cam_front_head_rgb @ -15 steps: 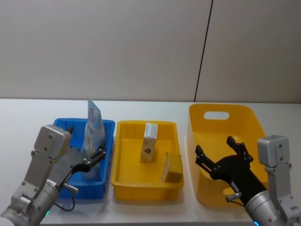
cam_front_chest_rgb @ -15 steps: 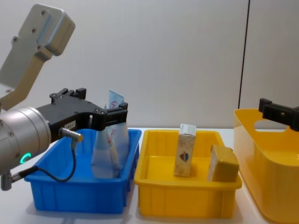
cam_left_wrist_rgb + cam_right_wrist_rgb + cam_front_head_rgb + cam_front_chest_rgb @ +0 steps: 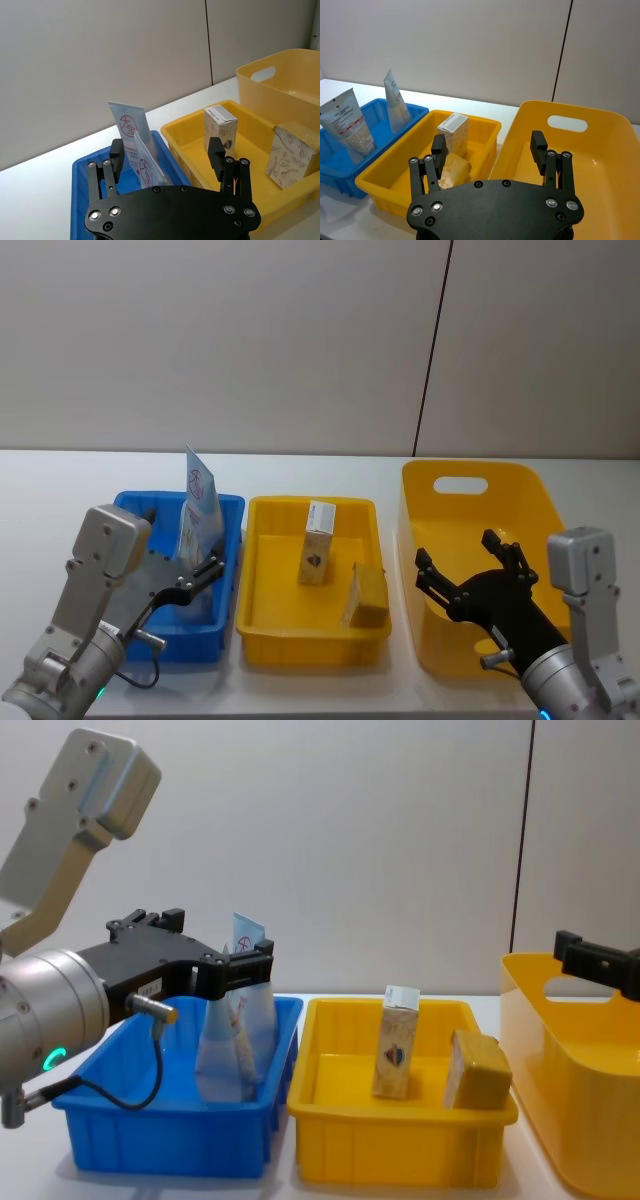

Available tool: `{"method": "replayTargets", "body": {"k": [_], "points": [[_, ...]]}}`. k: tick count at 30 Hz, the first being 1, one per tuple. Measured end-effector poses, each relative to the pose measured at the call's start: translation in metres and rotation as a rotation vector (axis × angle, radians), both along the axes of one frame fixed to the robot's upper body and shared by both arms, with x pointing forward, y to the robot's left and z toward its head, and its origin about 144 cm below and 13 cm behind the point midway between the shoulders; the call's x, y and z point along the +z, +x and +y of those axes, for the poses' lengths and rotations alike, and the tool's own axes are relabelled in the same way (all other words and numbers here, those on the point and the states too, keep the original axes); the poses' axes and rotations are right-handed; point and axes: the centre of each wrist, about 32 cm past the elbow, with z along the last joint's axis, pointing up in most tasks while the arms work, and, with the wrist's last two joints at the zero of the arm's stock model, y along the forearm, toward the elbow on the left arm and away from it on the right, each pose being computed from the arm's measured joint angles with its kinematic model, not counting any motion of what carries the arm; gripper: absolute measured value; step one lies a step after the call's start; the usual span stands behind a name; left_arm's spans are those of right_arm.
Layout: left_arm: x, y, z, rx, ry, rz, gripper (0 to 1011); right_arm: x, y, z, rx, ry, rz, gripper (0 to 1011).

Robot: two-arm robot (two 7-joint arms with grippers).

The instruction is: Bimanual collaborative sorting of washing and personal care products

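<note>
Both grippers open, holding nothing.
Right gripper (image 3: 460,552) reaches forward over the tall bin (image 3: 520,472), jaws spread. In the tray (image 3: 262,625), the carton (image 3: 318,540) is upright with its diamond logo forward, and the block (image 3: 368,595) stands on end beside it. In the blue bin (image 3: 228,502), the pouch (image 3: 148,170) and the red-logo tube (image 3: 127,125) are upright. Left gripper (image 3: 166,152) is spread beside them.

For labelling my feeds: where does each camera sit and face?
Head: high, looking down at table; left gripper, right gripper from lower corners.
Chest: low, level, facing beige carton; left gripper at left.
Left wrist: behind left gripper, facing blue bin.
Right wrist: behind right gripper, facing tall yellow bin.
All four show the beige carton.
</note>
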Motion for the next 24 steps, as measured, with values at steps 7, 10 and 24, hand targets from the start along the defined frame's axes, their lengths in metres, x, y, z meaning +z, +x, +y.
{"method": "replayTargets", "body": {"k": [7, 10, 24], "points": [[0.0, 0.0, 0.0, 0.0, 0.0, 0.0, 1001, 0.0, 0.0, 0.0, 0.0, 0.0, 0.0, 1006], [0.0, 0.0, 0.0, 0.0, 0.0, 0.0, 1001, 0.0, 0.0, 0.0, 0.0, 0.0, 0.0, 1006], [0.0, 0.0, 0.0, 0.0, 0.0, 0.0, 1001, 0.0, 0.0, 0.0, 0.0, 0.0, 0.0, 1006]]}}
